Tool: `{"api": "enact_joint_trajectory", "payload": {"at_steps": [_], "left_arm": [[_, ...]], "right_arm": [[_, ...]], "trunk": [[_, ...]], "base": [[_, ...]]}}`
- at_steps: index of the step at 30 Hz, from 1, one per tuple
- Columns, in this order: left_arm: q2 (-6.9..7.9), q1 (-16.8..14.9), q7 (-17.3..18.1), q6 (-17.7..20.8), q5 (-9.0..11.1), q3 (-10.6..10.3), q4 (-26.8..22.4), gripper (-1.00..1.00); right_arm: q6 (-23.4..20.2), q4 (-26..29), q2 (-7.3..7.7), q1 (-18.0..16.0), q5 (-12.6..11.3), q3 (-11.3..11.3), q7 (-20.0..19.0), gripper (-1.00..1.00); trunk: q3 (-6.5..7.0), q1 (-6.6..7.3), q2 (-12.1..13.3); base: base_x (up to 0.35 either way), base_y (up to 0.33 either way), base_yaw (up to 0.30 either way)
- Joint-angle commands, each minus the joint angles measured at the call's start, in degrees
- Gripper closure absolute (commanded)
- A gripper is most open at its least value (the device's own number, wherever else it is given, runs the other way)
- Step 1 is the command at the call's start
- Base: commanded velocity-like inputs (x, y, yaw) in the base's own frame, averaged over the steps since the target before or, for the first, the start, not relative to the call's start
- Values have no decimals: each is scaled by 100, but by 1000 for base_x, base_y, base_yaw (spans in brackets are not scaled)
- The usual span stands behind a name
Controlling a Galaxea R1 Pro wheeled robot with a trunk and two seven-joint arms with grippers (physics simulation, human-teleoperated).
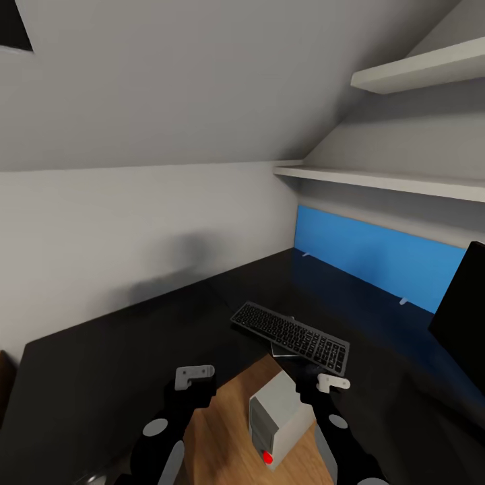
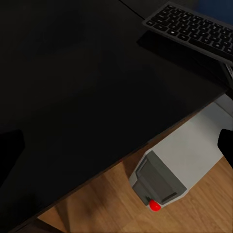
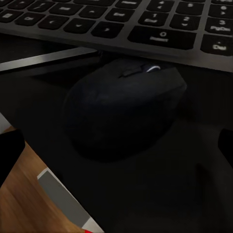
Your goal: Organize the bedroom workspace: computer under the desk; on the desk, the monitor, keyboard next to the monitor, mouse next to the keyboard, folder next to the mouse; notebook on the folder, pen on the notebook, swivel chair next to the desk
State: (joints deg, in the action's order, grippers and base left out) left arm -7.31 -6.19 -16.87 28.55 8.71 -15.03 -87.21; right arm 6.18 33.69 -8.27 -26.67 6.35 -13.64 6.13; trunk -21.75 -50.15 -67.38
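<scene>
The keyboard (image 1: 291,335) is lying on the black surface (image 1: 135,337), near the front edge of the inner corner. The mouse (image 3: 126,109) is resting just beside the keyboard's near long edge, close to that same front edge. The monitor (image 1: 463,310) is standing on the surface toward its right end, partly cut off by the frame. The computer (image 1: 279,417) is sitting on the wood floor (image 1: 215,431) in the recess of the L, half tucked beneath the surface edge.

The right gripper (image 3: 116,145) is hovering directly over the mouse with its jaws released; dark fingertips are showing on either side of the mouse, and no contact is visible. The left gripper (image 2: 121,150) is hanging over the front edge above the computer, jaws released and empty.

Judged progress: monitor, keyboard and mouse placements are appearing complete or near complete, and the computer is appearing to need little further travel. The folder, notebook, pen and swivel chair steps are judged as remaining.

Containers: two wall shelves (image 1: 391,178) are showing nothing on them.
</scene>
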Motion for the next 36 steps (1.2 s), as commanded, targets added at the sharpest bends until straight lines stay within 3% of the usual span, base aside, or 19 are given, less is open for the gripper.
{"api": "enact_joint_trajectory", "payload": {"at_steps": [1, 7, 36], "left_arm": [[2, -5, -53, 19, 61, -9, -7, -100], [1, -5, -58, 19, 61, -15, -7, -100], [19, -5, -53, 26, 67, -1, 7, -100]], "right_arm": [[15, -3, -8, -5, 60, -34, 1, -100], [15, -3, -8, -5, 60, -34, -3, -100], [10, -87, -8, -5, 60, -34, 3, -100]], "trunk": [[-25, -22, -44], [-132, -154, -285], [-132, -154, -285]], "base": [[0, 0, 0], [0, 0, 0], [0, 0, 0]]}}
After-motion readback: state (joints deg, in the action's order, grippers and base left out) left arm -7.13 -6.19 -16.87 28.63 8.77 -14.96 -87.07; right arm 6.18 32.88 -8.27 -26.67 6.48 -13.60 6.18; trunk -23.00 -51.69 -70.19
